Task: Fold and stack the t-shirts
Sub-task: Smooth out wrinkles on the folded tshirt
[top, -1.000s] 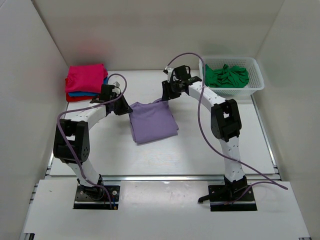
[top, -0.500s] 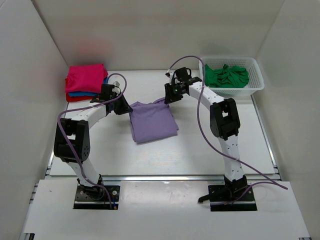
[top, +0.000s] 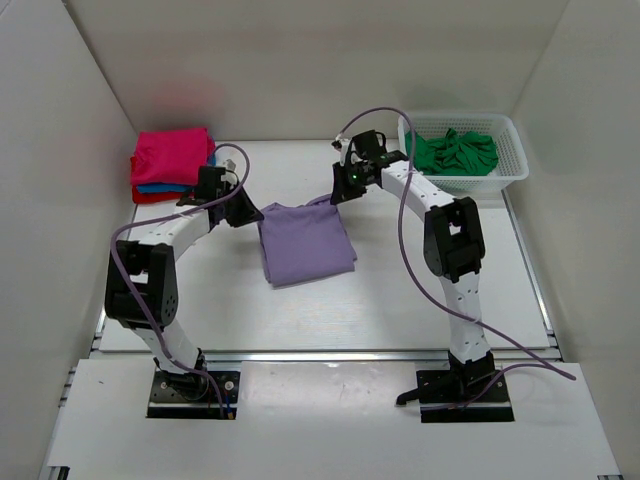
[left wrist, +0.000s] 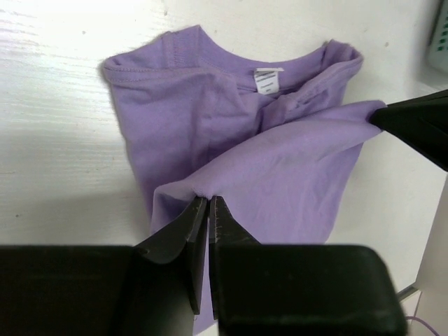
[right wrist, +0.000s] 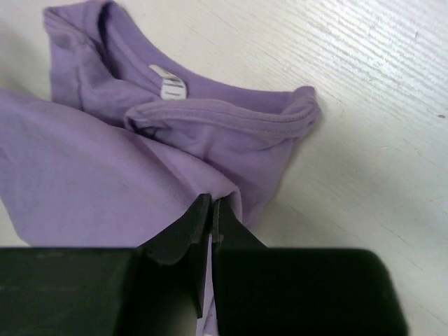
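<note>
1. At the centre of the top view, on the white table (top: 420,290), lies the lilac t-shirt (top: 305,245). It is partly folded, with its collar toward the top of the frame.
2. At the shirt's upper left corner sits the left gripper (top: 247,214). Its wrist view shows the jaws clenched on a raised fold of the lilac cloth, pinched between their tips.
3. At the shirt's upper right corner sits the right gripper (top: 338,192). In its wrist view the jaws are pressed together on a ridge of lilac cloth just below the end of the collar.
4. In the left wrist view a band of cloth runs from the lower centre to the right edge, lifted off the layer beneath.
5. A white label (left wrist: 268,78) shows inside the collar.
6. In the upper left of the top view is a folded stack: the magenta pink t-shirt (top: 172,155) on top, the blue t-shirt (top: 150,187) under it, and the red t-shirt (top: 150,197) at the bottom.
7. In the upper right, the white basket (top: 516,165) holds the crumpled green t-shirt (top: 455,152).
</note>
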Controlling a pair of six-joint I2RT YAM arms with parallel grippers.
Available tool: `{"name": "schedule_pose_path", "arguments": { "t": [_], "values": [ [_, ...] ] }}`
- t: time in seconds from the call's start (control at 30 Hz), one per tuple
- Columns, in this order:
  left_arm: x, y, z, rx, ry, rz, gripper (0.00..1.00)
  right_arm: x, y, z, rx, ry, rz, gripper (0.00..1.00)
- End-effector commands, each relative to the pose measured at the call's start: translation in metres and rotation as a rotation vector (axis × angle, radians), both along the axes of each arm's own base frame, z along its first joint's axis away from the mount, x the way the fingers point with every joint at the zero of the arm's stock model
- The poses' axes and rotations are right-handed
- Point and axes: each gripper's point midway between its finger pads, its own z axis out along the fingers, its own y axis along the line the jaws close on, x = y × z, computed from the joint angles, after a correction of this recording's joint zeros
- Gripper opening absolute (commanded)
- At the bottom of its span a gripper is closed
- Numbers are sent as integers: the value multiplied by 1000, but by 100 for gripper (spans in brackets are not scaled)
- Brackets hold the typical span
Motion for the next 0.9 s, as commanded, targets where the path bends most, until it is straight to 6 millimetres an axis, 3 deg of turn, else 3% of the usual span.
{"name": "schedule_pose_path", "arguments": {
  "t": [0.0, 0.13, 0.23, 0.43, 0.53, 0.6, 0.7, 0.87],
  "values": [
    [11, 8, 51, -30, -145, 35, 16, 12, 11, 82, 92, -174, 13, 0],
    [17, 10, 41, -22, -136, 57, 16, 23, 15, 81, 110, -186, 9, 0],
    [25, 13, 16, -9, -91, 77, 18, 33, 21, 66, 119, -193, 9, 0],
    [53, 15, -14, 11, -45, 133, 27, 52, 29, 33, 87, -217, -36, 1],
    [68, 18, -31, 29, -18, 165, 33, 66, 27, 13, 47, -210, -85, 25],
    [77, 27, -39, 39, -16, 201, 40, 73, 21, 9, -1, -214, -126, 31],
    [92, 29, -38, 41, -37, 224, 45, 81, 18, 20, -56, -279, -140, 33],
    [107, 36, -29, 71, -61, 233, 49, 72, 9, 38, -120, -307, -131, 34]
  ]
}}
